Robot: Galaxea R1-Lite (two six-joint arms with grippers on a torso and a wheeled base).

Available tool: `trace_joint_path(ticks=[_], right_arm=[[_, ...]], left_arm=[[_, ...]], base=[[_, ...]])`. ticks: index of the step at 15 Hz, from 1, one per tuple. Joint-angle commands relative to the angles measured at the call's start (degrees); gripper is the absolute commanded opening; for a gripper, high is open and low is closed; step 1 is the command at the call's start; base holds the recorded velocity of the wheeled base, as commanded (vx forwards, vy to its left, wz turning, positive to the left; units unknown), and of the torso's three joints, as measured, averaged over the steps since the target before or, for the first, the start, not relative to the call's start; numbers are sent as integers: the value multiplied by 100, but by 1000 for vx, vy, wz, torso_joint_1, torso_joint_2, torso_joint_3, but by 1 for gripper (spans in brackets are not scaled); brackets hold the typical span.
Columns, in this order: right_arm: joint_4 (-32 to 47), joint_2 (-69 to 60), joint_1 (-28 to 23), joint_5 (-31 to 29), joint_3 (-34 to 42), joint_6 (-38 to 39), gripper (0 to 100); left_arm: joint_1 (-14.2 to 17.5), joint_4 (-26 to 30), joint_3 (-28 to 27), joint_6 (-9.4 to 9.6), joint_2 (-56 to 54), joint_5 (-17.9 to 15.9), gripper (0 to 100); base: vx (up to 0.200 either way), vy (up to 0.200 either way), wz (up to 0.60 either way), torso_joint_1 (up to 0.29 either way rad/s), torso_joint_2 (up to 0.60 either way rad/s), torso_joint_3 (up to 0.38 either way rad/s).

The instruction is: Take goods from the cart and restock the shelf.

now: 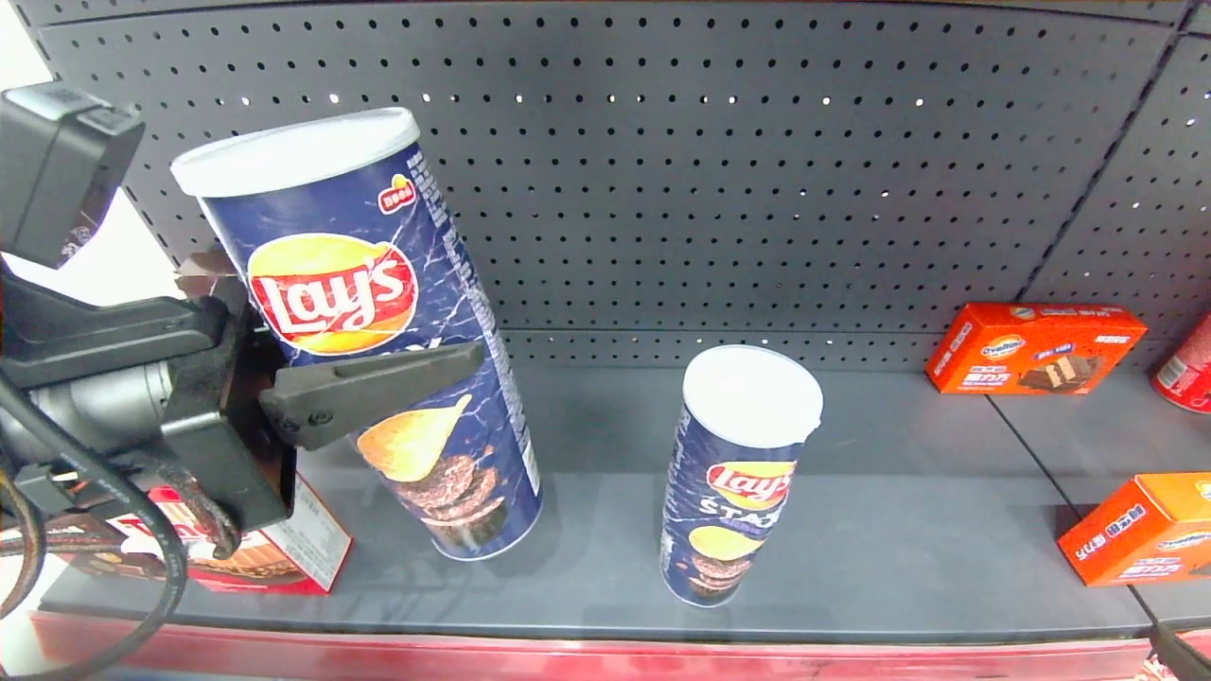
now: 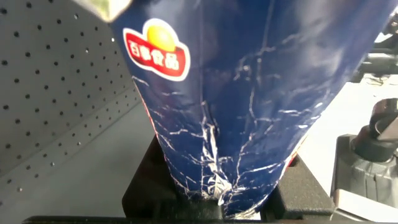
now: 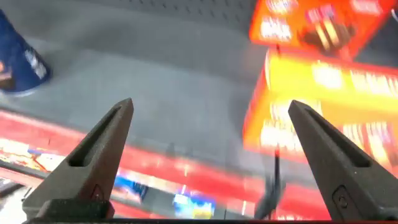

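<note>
My left gripper (image 1: 374,392) is shut on a dark blue chip canister (image 1: 364,322) with a white lid. It holds the canister tilted, its base close to the grey shelf (image 1: 908,511) at the left. From the left wrist the same canister (image 2: 249,93) rises between the jaws. A second blue chip canister (image 1: 733,473) stands upright on the shelf at the middle. My right gripper (image 3: 211,155) is open with nothing between its fingers, in front of the shelf's red front edge (image 3: 155,165) near an orange box (image 3: 323,106).
A red-and-white box (image 1: 274,549) lies on the shelf behind my left gripper. Orange boxes sit at the back right (image 1: 1036,345) and front right (image 1: 1140,530). A red can (image 1: 1187,369) shows at the far right. A pegboard wall (image 1: 710,161) backs the shelf.
</note>
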Motion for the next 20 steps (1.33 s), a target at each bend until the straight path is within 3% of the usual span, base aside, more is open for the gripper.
trace_joint_path(ticks=[1,3,5,10,17,20], right_arm=[[1458,-1764,-396,-2,57,240,100],[2803,-2872,-713,-169,-22,301,100],[2943,-3048,-959,-591,-101,618,100],[2908,-3048,-1205,-2788,66,494,100],[2908,-3048,-1170,-2621,57,407,100],[2908,-3048,-1170,-2621,57,407,100]], left_arm=[[1,3,132,-7,-153,-1,0],[1,3,132,-7,-179,-1,0],[1,3,185,-7,-197,-1,0],[27,3,273,-7,-259,8,0],[-34,38,317,-7,-364,87,0],[1,109,-26,-25,-302,43,0]], base=[[0,0,0,0,0,0],[0,0,0,0,0,0],[0,0,0,0,0,0],[0,0,0,0,0,0],[0,0,0,0,0,0],[0,0,0,0,0,0]])
